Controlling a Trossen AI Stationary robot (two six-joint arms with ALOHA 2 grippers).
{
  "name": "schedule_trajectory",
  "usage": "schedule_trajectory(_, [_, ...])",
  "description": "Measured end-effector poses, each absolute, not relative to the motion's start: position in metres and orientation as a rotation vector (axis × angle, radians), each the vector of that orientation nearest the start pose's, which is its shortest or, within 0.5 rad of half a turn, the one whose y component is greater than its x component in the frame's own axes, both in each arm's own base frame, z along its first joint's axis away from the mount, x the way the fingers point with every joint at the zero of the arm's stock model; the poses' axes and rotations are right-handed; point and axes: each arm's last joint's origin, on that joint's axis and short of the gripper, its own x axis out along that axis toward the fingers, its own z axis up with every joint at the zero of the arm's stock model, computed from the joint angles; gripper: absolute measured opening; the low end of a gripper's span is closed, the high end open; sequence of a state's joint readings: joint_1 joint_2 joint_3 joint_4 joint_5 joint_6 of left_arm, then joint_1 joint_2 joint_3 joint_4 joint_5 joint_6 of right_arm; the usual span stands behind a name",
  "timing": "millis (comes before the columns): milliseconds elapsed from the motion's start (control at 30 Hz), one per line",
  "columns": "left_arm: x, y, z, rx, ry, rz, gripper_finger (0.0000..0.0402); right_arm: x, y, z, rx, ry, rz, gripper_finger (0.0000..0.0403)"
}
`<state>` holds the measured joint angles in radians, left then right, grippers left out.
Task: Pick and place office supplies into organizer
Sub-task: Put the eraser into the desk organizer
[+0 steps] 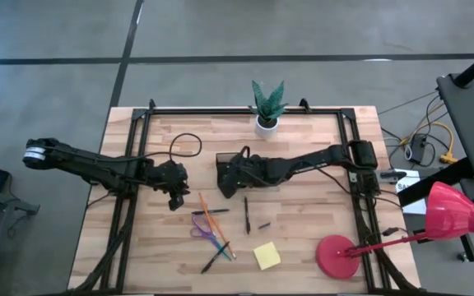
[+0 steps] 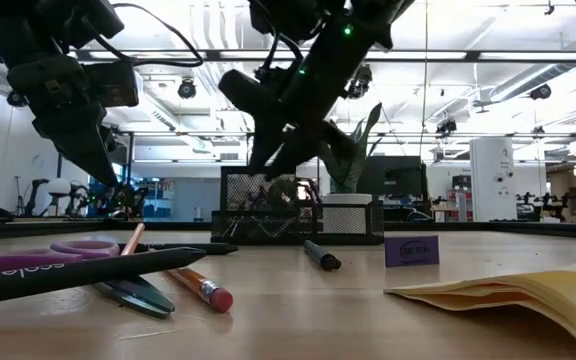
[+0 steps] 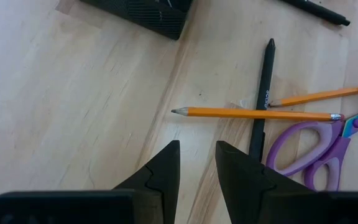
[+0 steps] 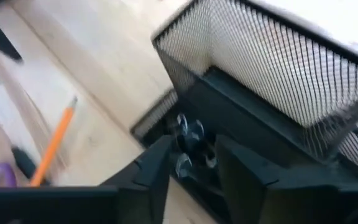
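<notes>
Beneath right jaws, organizer (image 4: pixel 272 106) with clips (image 4: pixel 190 144)

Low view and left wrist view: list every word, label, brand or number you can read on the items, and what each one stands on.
"scole" or similar, only partly readable: on the purple scissors handle in the low view.
Print on the small purple card standing on the table: too blurred to read.
Small print on the black pen barrel in the left wrist view: too small to read.
No other readable text.
</notes>
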<state>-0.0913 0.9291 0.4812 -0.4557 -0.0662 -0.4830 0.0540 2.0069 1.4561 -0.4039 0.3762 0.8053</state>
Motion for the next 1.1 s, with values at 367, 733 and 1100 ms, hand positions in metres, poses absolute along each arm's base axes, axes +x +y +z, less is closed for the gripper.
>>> schedule_trajectory(367, [0.168, -0.013, 0.187, -0.385, 0.886, 0.198, 0.0088, 0.376, 0.095, 0.184, 0.003, 1.35, -0.094, 0.018])
schedule_trajectory(733, [0.168, -0.013, 0.187, -0.379, 0.886, 0.194, 0.0088, 0.346, 0.17, 0.188, -0.149, 1.335, 0.08, 0.0185])
schedule_trajectory(1100, [0.168, -0.013, 0.187, -0.378, 0.886, 0.194, 0.0088, 0.359, 0.153, 0.163, -0.073, 1.383, -0.031, 0.0185])
